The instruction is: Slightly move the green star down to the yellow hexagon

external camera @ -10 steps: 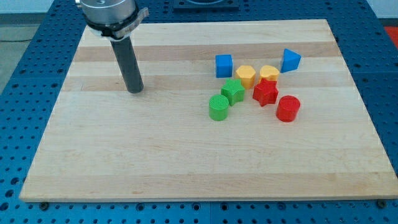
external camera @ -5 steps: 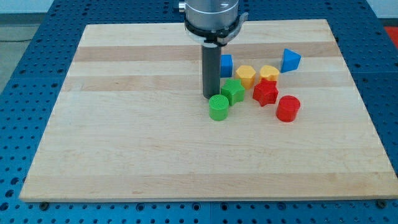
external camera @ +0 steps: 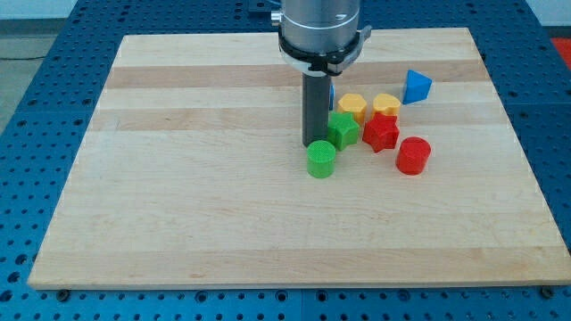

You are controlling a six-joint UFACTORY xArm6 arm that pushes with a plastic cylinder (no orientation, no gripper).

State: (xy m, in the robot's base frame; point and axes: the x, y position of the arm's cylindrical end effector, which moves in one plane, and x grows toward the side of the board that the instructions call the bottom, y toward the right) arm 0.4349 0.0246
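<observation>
My tip (external camera: pixel 315 143), a bare rod with no hand, has crossed the board and now touches the green star (external camera: pixel 343 130), nudging it rightward beneath the yellow hexagon (external camera: pixel 352 107).

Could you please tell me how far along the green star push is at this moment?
Done: my tip has reached the cluster and stands at the green star's left edge, just above the green cylinder. In hand: contact with the star seems to be starting. The star already sits just below-left of the yellow hexagon, so only a slight nudge closer seems left.

Green star (external camera: pixel 343 130) touching yellow hexagon (external camera: pixel 352 107)
</observation>
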